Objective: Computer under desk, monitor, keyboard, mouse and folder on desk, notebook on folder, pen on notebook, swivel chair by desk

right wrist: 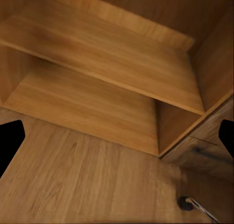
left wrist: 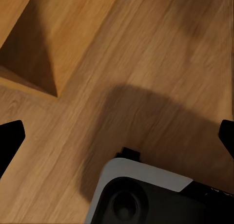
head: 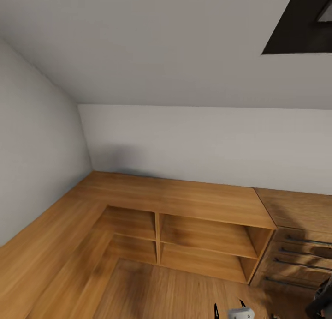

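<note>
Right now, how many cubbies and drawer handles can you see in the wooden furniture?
Cubbies in the shelf unit: 4
Handles on the chest: 4
Total: 8

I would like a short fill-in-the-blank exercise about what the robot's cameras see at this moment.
1. The oak shelf unit stands against a plain ____ wall.
2. To the right of the shelf unit, the drawer chest has dark ____ on its drawer fronts.
3. The floor under the left gripper is made of ____.
4. The shelf unit's open compartments hold ____.

Missing words: white; handles; wood; nothing
</note>
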Available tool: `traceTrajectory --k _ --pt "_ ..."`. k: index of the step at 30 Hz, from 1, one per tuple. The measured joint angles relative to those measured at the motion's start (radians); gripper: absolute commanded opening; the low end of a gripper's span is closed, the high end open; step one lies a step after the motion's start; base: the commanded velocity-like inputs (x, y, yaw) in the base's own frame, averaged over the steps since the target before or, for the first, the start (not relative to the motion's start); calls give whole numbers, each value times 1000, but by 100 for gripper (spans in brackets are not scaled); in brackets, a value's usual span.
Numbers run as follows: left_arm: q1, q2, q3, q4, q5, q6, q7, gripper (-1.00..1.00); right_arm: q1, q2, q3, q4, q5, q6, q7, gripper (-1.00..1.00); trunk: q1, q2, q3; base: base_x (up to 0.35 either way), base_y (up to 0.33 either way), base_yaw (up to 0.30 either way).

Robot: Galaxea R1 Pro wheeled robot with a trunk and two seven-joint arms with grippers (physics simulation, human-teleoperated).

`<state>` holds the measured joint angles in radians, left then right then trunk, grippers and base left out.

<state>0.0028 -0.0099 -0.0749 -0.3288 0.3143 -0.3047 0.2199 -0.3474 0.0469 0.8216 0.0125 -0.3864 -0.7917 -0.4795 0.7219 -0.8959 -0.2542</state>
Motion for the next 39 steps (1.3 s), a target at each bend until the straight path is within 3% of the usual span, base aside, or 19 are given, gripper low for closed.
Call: traceTrajectory --k 39 --pt "0 1 1 1 2 0 0 100 0 2 -1 -1 0 2 -5 100 0 0 0 1 1 -276"
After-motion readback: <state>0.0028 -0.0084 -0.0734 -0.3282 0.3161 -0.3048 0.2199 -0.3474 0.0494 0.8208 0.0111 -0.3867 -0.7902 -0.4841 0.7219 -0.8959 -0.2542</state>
